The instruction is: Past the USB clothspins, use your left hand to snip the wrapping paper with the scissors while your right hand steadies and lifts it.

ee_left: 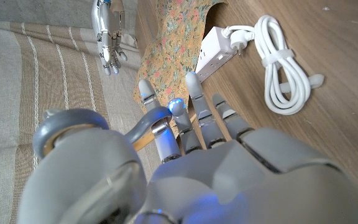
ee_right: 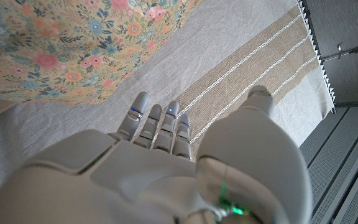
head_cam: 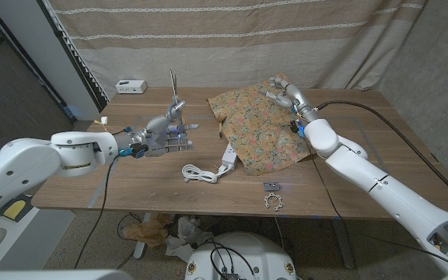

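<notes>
Meanwhile, at a wooden table (head_cam: 131,187), the robot's left hand (head_cam: 162,134) holds a pair of scissors (head_cam: 176,99) over the left half of the tabletop, the blades pointing upward toward the striped curtain (head_cam: 232,39) behind the table. In the left wrist view, the grey scissor handle (ee_left: 73,124) loops around the thumb side of the hand, with the fingers (ee_left: 194,115) curled against it. The floral wrapping paper (head_cam: 259,128) lies spread on the right half of the table, well apart from the scissors. The right hand (head_cam: 286,95) hovers above the far part of the paper, its fingers open; it does not grip the sheet. The right wrist view shows the right hand's fingers (ee_right: 157,127) extended side by side with nothing between them, the paper's flowered surface (ee_right: 67,43) lying beyond the fingertips. A white power strip (head_cam: 228,159) rests against the paper's left edge, and a coiled white cable (head_cam: 199,173) lies just beside it. Near the table's front edge are a small grey clip-like item (head_cam: 271,187) and a pale ring-shaped piece (head_cam: 272,203), too small to identify. A small white box (head_cam: 131,86) stands at the far left corner.
</notes>
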Motion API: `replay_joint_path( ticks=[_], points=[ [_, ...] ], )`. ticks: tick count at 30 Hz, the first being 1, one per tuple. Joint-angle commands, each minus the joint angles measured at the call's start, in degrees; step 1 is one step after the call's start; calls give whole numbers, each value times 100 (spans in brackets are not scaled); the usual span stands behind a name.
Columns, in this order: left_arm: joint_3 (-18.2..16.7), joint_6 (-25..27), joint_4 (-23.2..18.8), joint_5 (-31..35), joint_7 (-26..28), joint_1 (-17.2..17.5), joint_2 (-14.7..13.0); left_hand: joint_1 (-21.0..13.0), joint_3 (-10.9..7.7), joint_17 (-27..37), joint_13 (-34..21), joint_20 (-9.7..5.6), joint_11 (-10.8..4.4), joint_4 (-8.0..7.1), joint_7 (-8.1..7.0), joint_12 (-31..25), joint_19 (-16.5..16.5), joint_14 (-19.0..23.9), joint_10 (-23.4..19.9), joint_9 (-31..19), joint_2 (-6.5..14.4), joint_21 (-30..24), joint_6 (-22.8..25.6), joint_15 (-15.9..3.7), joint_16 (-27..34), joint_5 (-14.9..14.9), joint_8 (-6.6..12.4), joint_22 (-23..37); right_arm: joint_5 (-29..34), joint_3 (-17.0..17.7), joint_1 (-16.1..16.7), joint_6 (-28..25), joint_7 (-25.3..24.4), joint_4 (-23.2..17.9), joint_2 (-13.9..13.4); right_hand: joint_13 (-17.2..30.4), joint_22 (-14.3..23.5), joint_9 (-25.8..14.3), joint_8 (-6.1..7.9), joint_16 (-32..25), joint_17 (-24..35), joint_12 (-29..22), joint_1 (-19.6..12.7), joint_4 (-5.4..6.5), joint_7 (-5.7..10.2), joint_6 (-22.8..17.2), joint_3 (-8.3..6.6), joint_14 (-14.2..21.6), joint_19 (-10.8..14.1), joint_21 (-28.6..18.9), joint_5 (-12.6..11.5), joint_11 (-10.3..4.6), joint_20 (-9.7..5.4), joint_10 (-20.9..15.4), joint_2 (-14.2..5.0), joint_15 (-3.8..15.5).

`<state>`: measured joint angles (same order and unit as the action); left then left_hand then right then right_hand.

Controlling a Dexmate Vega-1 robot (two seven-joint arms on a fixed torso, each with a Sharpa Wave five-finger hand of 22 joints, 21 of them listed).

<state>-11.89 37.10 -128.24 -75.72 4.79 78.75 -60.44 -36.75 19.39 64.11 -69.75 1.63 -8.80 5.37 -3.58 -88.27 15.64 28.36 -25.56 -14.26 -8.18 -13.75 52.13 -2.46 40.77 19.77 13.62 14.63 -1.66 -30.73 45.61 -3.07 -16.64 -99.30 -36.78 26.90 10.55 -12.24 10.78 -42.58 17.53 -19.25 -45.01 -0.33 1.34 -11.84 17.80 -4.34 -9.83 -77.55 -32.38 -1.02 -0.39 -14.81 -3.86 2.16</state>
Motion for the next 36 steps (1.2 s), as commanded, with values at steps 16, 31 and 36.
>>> replay_joint_path(
  ticks=[16,31,36],
  points=[
    [-517,228,-271,71,92,438,307,-63,3,-35,-31,20,-295,13,286,-42,-8,103,-375,-22,32,22,371,-708,19,72,55,18,667,-349,74,-551,-84,-395,104,-131,63,45,-56,253,-113,114,232,70,-364,1216,-14,-236,-502,62,26,244,38,284,15,-153],
    [-494,314,-228,70,72,353,337,-58,6,-33,-35,25,-297,1,292,-51,-11,109,-399,-22,35,27,389,-701,30,84,47,16,1131,-516,49,-1134,-190,-612,205,-215,149,76,21,701,-192,220,498,172,-693,1433,9,-988,-1131,204,77,607,46,665,21,-548],
    [-426,269,-186,116,-29,314,330,-54,6,-32,-30,18,-297,-4,297,-47,-15,115,-404,-19,38,29,397,-700,35,87,45,16,1435,-642,37,-1577,-374,-750,292,-224,167,83,36,720,-207,193,586,203,-814,1424,42,-955,-1111,180,97,682,100,627,67,-625]
  ],
)
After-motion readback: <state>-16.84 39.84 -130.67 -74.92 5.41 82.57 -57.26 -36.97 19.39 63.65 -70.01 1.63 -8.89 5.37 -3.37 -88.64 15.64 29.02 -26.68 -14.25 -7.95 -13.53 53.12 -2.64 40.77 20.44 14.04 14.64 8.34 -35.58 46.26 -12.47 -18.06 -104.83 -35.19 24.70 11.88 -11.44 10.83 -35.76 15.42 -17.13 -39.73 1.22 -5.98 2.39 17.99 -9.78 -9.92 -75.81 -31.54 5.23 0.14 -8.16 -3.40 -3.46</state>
